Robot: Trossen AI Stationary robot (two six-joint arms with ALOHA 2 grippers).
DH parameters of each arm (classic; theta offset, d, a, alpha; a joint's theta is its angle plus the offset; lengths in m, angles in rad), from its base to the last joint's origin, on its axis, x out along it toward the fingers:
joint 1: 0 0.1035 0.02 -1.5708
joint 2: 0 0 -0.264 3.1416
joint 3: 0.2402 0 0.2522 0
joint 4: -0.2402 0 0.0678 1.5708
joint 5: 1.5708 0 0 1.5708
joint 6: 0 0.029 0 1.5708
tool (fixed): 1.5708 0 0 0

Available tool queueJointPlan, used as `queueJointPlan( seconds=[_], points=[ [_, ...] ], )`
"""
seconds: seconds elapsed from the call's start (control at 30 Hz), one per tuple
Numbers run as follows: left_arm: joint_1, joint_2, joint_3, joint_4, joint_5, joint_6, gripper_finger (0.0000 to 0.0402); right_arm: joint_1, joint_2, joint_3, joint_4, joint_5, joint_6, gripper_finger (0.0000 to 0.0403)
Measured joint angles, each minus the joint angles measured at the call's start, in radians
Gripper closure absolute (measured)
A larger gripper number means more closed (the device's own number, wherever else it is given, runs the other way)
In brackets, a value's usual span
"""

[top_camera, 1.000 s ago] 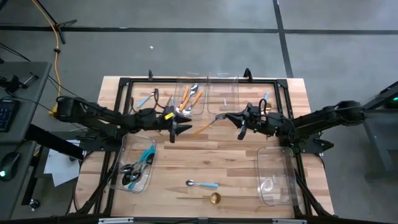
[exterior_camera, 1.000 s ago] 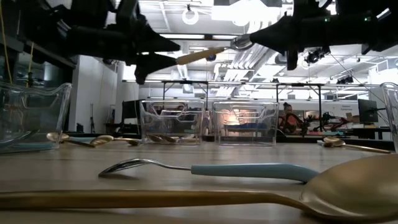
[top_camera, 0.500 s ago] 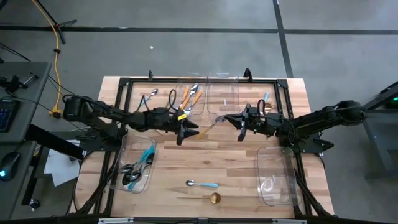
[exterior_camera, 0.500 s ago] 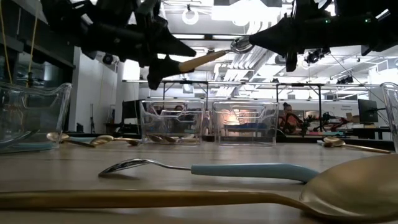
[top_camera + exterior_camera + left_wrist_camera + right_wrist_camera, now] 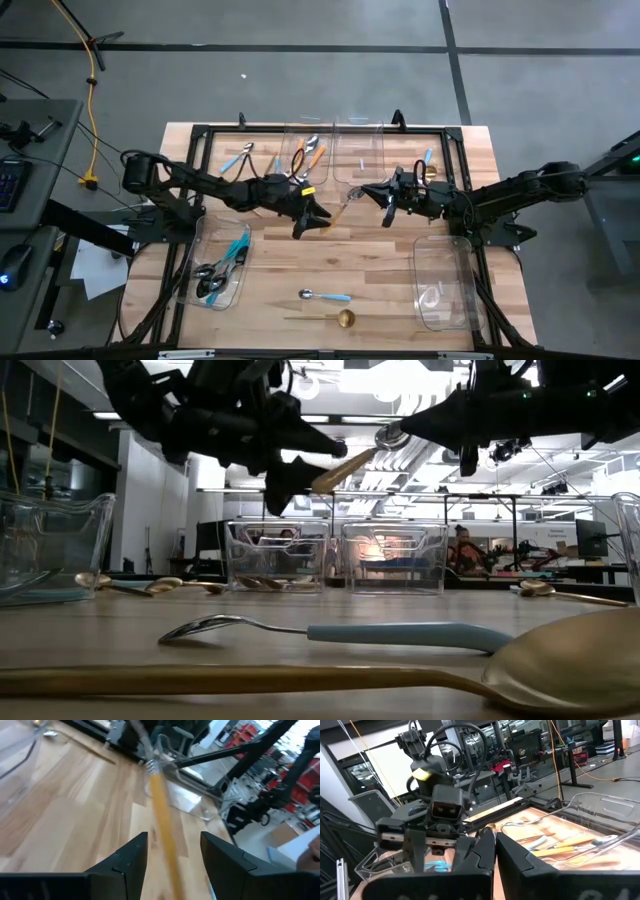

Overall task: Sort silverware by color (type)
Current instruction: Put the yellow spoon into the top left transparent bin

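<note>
The left tool [image 5: 318, 216], fingers spread, has advanced around the orange-handled spoon [image 5: 343, 203] that the right tool [image 5: 368, 190], clenched, holds mid-air above the counter's [image 5: 330, 260] centre, so handover looks imminent.

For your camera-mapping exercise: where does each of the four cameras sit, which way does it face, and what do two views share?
High: overhead, straight down; table, both arms.
Low: table height, facing the room; blue spoon near, arms overhead.
Left wrist: on the left arm; left gripper open around the orange handle.
Right wrist: on the right arm; right gripper shut, facing the left arm.
Shared: high and low both show the orange-handled utensil held between the grippers.
</note>
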Motion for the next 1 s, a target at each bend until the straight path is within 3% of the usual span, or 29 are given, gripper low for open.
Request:
queueJointPlan(
  seconds=[0.37, 0.83, 1.0],
  points=[
    [-0.017, 0.023, 0.004, 0.003, -0.041, -0.001, 0.0232, 0.000, 0.000, 0.000, 0.005, 0.001, 0.014, 0.0403],
    [0.012, 0.097, 0.065, -0.002, -0.019, -0.027, 0.0232, 0.000, 0.000, 0.000, 0.007, 0.010, 0.010, 0.0403],
    [0.017, 0.096, 0.065, -0.011, -0.018, -0.027, 0.0261, 0.000, 0.000, 0.000, 0.005, 0.010, 0.009, 0.0403]
  ],
)
